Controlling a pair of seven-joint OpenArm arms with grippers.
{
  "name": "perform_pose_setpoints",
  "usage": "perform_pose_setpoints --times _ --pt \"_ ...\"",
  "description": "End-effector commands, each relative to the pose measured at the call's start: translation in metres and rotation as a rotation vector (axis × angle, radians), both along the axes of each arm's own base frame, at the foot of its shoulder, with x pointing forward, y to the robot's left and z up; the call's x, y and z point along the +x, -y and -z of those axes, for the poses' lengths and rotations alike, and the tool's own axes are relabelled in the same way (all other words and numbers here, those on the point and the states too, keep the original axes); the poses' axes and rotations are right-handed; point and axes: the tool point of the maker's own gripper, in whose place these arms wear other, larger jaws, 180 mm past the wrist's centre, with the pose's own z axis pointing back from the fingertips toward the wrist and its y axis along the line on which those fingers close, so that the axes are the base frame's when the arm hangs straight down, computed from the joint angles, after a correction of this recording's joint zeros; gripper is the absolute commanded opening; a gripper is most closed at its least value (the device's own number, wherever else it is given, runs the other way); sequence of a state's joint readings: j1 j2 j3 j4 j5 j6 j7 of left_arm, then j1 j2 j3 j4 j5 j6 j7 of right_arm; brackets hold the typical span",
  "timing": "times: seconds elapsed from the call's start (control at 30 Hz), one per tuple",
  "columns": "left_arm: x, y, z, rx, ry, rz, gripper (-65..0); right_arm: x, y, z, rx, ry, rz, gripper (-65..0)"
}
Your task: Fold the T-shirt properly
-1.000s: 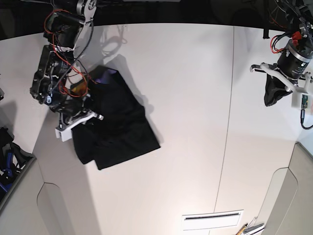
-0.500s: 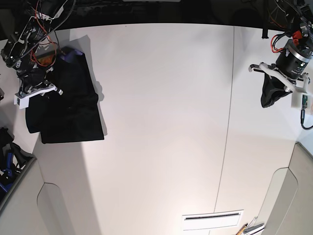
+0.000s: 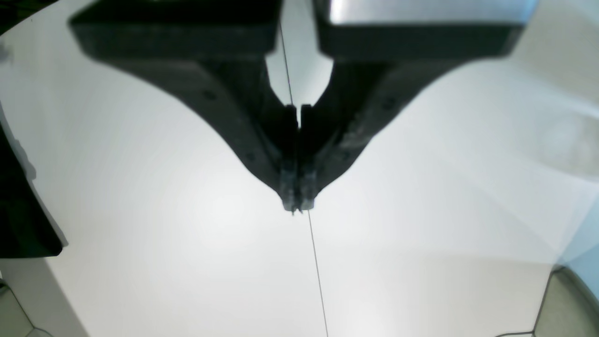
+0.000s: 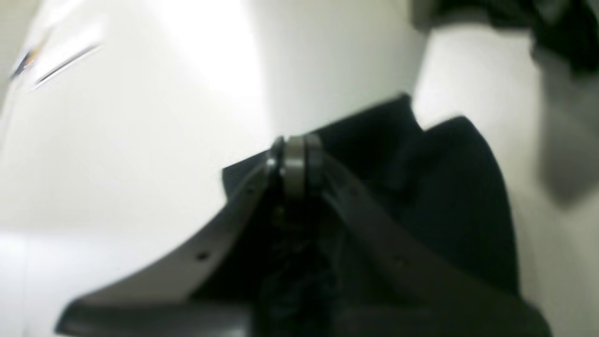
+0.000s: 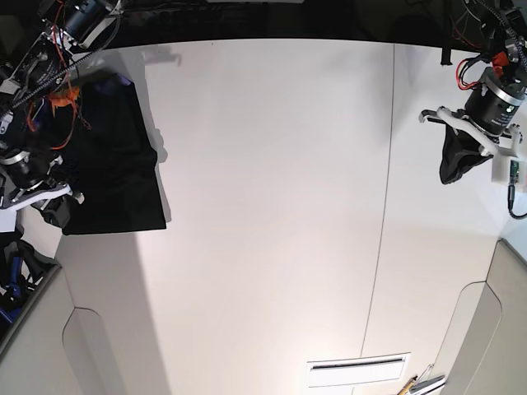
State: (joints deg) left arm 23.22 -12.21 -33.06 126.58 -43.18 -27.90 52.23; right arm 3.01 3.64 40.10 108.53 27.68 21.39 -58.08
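The black T-shirt (image 5: 115, 164) lies folded into a rectangle at the far left of the white table (image 5: 272, 206), with purplish collar lining (image 5: 123, 81) at its far end. My right gripper (image 5: 51, 206) is raised above the shirt's left side. In the blurred right wrist view its fingertips (image 4: 295, 161) are together over the black cloth (image 4: 449, 196), and no cloth shows between them. My left gripper (image 5: 450, 173) is shut and empty at the far right, hovering over bare table in its own view (image 3: 298, 202). A black shape (image 3: 21, 206), probably the shirt, shows at that view's left edge.
A table seam (image 5: 383, 230) runs front to back right of the middle. A white slotted plate (image 5: 358, 370) sits at the front edge. Grey panels cut into the front left (image 5: 33, 346) and front right (image 5: 494, 329) corners. Dark clutter lies off the left edge (image 5: 12, 263).
The right arm has dragged the T-shirt from left of centre to the table's far left, turning it square. The gripper then lifted up and away to the left. The left arm has not moved.
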Motion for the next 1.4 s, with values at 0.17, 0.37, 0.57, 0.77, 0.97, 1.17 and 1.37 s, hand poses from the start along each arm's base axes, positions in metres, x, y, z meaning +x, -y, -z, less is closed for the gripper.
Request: perform_pose_setpoints --times 0.17,0.37,0.57,0.77,0.97,1.17,1.37 --pt "-0.007 -0.014 -0.009 0.045 0.012 -0.009 -65.0 -0.029 -0.021 -0.044 -0.114 0.112 -0.107 -65.0" --pt "-0.046 -0.04 0.0 0.029 -0.074 -0.062 -65.0 -0.093 -0.043 -0.033 -0.191 -0.015 -0.224 -65.0" --pt "-0.106 -0.055 0.017 0.003 -0.255 -0.091 -65.0 -0.163 -0.032 0.007 -0.257 -0.302 -0.316 -65.0" --pt "-0.174 -0.041 0.04 -0.024 -0.505 -0.004 -65.0 -0.228 -0.026 0.028 -0.264 -0.537 -0.433 -65.0" --pt "-0.228 -0.044 0.045 -0.012 -0.731 0.087 -65.0 -0.292 -0.028 0.042 -0.252 -0.767 -0.573 -65.0" --pt "-0.283 -0.073 0.064 -0.042 -0.958 0.062 -65.0 -0.372 -0.048 0.071 -0.099 -1.009 -0.74 -65.0" --pt "-0.339 -0.084 0.12 -0.168 -1.11 0.032 -65.0 -0.443 -0.054 0.122 0.015 -1.172 -0.823 -65.0"
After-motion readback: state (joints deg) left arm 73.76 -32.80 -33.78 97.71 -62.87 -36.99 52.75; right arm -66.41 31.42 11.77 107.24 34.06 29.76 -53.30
